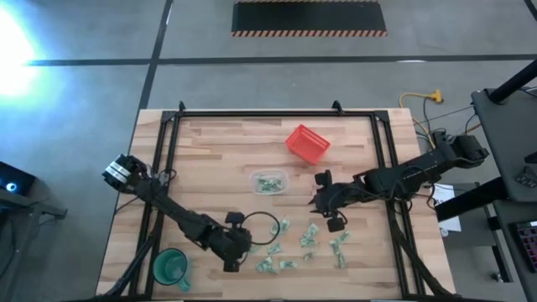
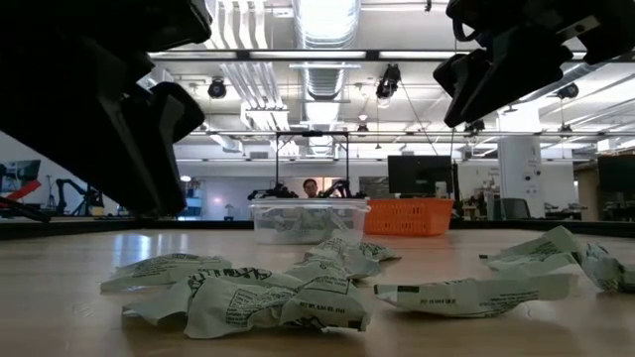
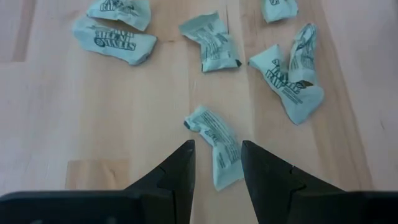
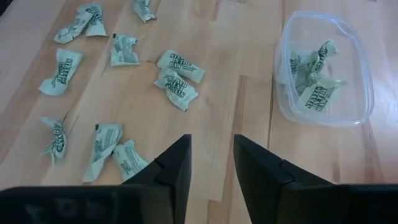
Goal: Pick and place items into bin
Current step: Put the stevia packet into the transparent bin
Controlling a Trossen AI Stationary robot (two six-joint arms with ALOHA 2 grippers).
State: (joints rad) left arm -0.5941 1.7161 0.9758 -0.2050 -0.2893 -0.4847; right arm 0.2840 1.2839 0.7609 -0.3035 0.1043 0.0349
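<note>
Several tiny pale green wrapped pieces [image 1: 306, 242] lie scattered on the near middle of the table. A few more lie inside the small clear bin [image 1: 268, 182], which stands flat at mid table. My left gripper [image 1: 236, 255] hovers open over the near-left pieces. In the left wrist view its fingers [image 3: 217, 155] stand on either side of one piece [image 3: 214, 144] that lies flat below them. My right gripper [image 1: 323, 201] is open and empty, raised to the right of the bin [image 4: 323, 68], with scattered pieces [image 4: 177, 79] ahead of it.
A red mesh basket [image 1: 307, 143] stands beyond the bin toward the far edge. A green cup [image 1: 170, 267] sits near the near-left corner beside my left arm. A black frame [image 1: 268, 114] runs along the table's far and side edges. Bare wood lies left of the bin.
</note>
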